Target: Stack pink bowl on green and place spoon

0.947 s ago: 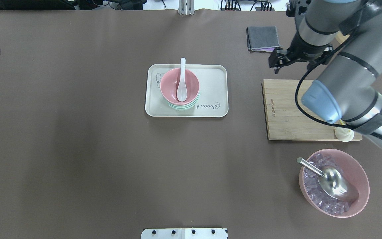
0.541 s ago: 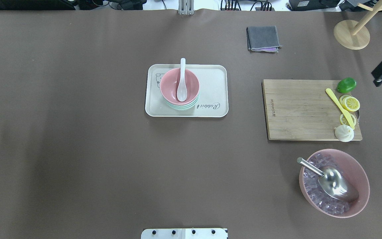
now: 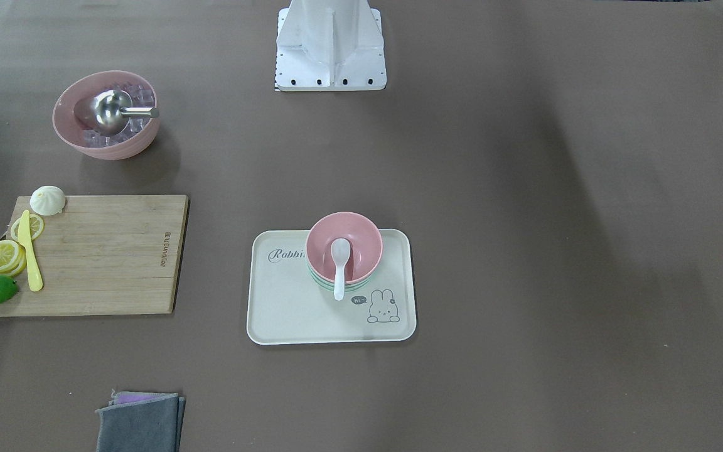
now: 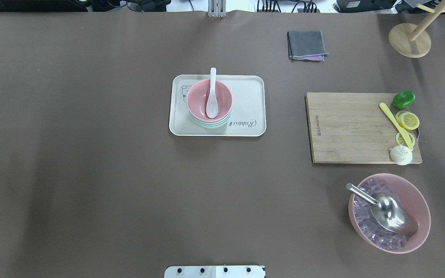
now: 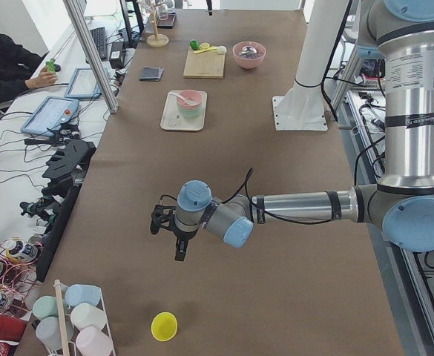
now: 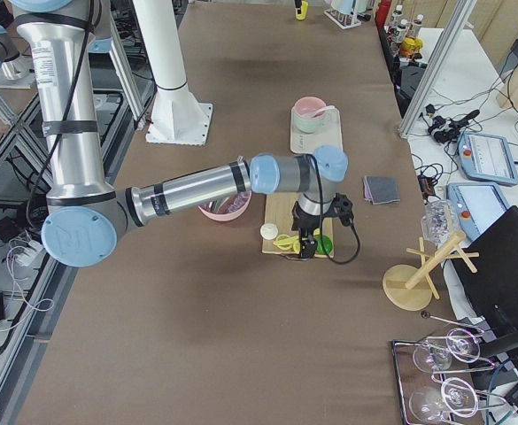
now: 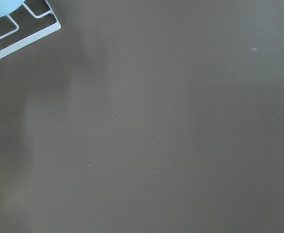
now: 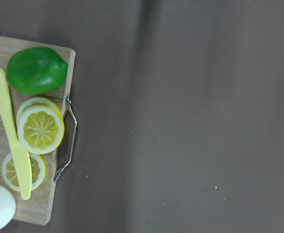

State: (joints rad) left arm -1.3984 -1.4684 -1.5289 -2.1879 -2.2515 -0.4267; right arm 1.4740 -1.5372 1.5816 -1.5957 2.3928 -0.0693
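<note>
The pink bowl (image 4: 197, 98) sits stacked in the green bowl (image 4: 211, 124) on the cream tray (image 4: 249, 96) at mid-table. The white spoon (image 4: 211, 104) lies in the pink bowl, handle over the far rim. The stack also shows in the front view (image 3: 361, 242). My left gripper (image 5: 171, 239) hovers over bare table far to the left, away from the tray. My right gripper (image 6: 307, 243) hangs over bare table past the right end of the cutting board. Neither gripper shows in the overhead or wrist views; I cannot tell whether they are open or shut.
A wooden cutting board (image 4: 346, 127) with a lime (image 4: 403, 99), lemon slices and a yellow knife lies right of the tray. A large pink bowl (image 4: 419, 200) holds ice and a metal scoop. A grey cloth (image 4: 306, 44) and a wooden stand (image 4: 408, 40) are at the back.
My right arm has swung from over the cutting board's far side out past the overhead view's right edge. Bowls, spoon and tray have not moved.
</note>
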